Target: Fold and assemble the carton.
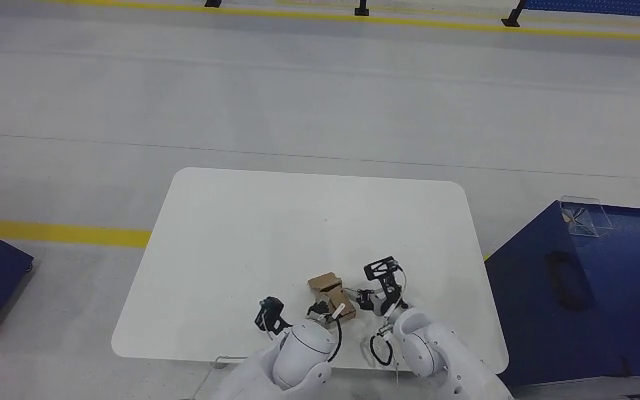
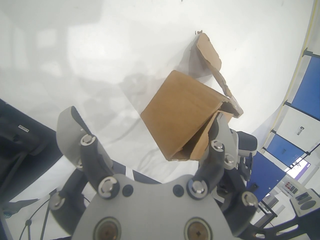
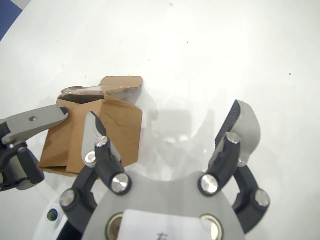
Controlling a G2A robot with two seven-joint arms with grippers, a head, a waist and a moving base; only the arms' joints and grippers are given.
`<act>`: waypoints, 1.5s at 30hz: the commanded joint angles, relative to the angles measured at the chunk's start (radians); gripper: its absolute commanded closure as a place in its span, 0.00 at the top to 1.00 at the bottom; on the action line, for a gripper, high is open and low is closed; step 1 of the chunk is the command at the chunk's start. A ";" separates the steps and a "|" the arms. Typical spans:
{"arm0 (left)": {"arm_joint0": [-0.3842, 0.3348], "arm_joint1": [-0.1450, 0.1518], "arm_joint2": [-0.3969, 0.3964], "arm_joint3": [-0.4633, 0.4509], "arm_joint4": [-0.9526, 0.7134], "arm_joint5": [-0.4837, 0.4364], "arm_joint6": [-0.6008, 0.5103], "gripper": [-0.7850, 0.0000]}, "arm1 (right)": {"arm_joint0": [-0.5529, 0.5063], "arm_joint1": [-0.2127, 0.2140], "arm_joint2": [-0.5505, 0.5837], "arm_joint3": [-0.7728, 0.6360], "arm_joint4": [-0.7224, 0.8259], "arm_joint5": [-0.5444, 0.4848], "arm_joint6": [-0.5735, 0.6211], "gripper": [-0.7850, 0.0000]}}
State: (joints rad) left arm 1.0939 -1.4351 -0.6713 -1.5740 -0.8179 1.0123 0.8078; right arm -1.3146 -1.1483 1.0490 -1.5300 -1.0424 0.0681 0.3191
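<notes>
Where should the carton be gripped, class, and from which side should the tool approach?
Probably the thin side wall at the carton's open end, which faces away from the robot. Approach low from the far side, one finger inside, one outside: a single wall pinches flat, while squeezing the hollow body could crush it. The open left tool has a finger at that opening.

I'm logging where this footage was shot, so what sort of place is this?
Probably a robot test hall or workshop floor: a white table on wide grey flooring, yellow floor lines, and blue partition panels nearby.
</notes>
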 commanded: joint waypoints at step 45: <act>0.244 -0.001 -0.184 -0.273 0.235 -0.211 -0.168 1.00 | 0.140 -0.078 -0.082 0.194 -0.063 0.052 -0.156 1.00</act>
State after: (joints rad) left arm 1.3390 -1.4346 -0.8566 -1.8481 -0.5842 0.8040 0.6459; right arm -1.1795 -1.2226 0.9676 -1.3426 -1.1232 0.1188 0.1646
